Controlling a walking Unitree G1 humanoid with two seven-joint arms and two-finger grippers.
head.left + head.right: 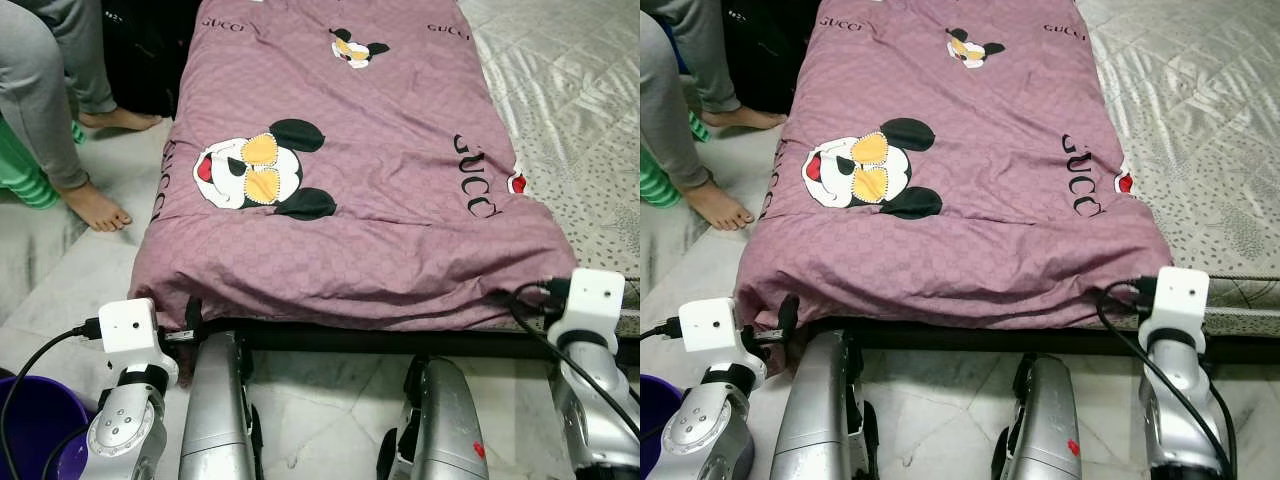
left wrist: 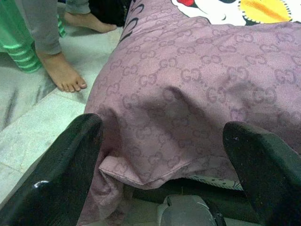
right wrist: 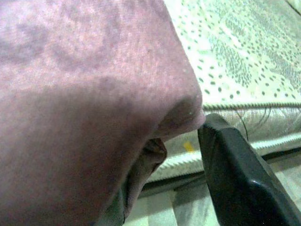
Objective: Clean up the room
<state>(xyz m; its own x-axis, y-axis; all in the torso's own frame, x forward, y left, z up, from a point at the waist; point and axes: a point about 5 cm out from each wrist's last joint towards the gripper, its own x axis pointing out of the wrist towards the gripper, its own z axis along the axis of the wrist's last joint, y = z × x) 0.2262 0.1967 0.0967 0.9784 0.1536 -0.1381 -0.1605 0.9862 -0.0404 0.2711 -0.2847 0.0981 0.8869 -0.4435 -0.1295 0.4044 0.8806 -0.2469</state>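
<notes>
Purple blanket point(image 1: 370, 170) lies spread over mattress point(image 1: 560, 110). Left gripper point(image 2: 160, 165) open at near left corner. Right gripper point(image 3: 188, 141) at near right corner; state indeterminate.

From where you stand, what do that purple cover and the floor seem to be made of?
The purple cover looks like soft woven cloth, matte: it creases, droops over the bed edge and carries printed logos and a cartoon mouse. The floor looks like polished stone or marble tile: pale, veined and slightly glossy, though I can't be sure.
</notes>
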